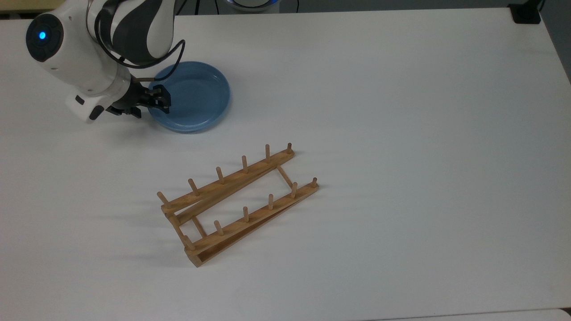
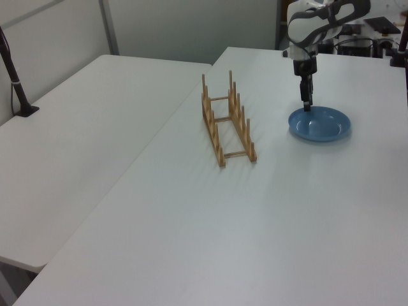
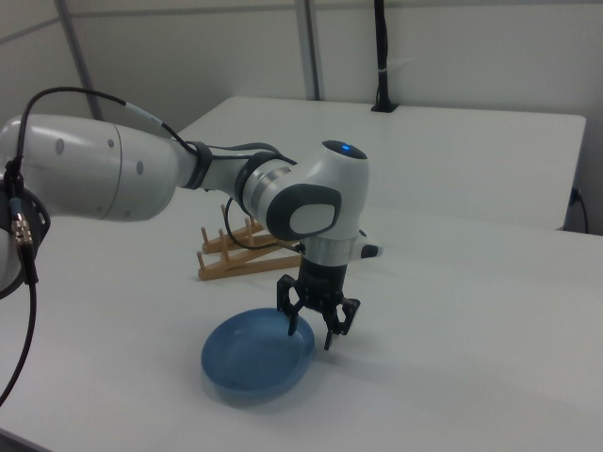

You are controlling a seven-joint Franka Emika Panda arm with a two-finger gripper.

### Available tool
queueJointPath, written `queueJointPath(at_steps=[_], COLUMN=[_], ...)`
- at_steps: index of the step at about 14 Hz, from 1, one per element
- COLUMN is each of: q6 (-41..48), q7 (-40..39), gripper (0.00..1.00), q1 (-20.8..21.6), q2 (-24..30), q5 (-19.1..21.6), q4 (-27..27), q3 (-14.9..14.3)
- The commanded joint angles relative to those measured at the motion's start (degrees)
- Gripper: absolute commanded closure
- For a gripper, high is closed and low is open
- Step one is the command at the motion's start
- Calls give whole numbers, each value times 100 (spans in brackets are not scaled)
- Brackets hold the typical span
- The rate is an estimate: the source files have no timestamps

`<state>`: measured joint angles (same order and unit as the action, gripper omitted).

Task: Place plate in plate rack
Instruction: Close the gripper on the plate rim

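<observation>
The light-blue plate (image 1: 196, 96) (image 2: 321, 123) (image 3: 250, 360) lies flat on the white table. My gripper (image 1: 160, 101) (image 2: 306, 105) (image 3: 310, 331) points down over the plate's rim at the top view's left. It is open: in the right view one finger (image 3: 290, 322) hangs over the plate's inside and the other (image 3: 331, 337) just outside the rim. The wooden plate rack (image 1: 238, 203) (image 2: 227, 121) (image 3: 243, 250) stands apart from the plate, toward the top view's bottom middle, with nothing in it.
A black mount (image 1: 525, 13) sits at the table's corner in the top view's upper right. In the left view a second white table (image 2: 83, 127) adjoins on the left, with a black pole (image 2: 14, 80) on it. My arm (image 3: 113, 184) reaches in from the right view's left.
</observation>
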<state>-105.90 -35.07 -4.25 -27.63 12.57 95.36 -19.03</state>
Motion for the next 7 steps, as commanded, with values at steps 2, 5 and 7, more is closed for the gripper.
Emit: queueJointPath(at_steps=[2,5,7], q6=[-194,-194,-177], q7=[-167,-263,-272], gripper=[52,70,85], q1=[109,153,170], q2=[38,20,29], q5=[53,44,44], q4=[167,176,175], q3=[4,31,31])
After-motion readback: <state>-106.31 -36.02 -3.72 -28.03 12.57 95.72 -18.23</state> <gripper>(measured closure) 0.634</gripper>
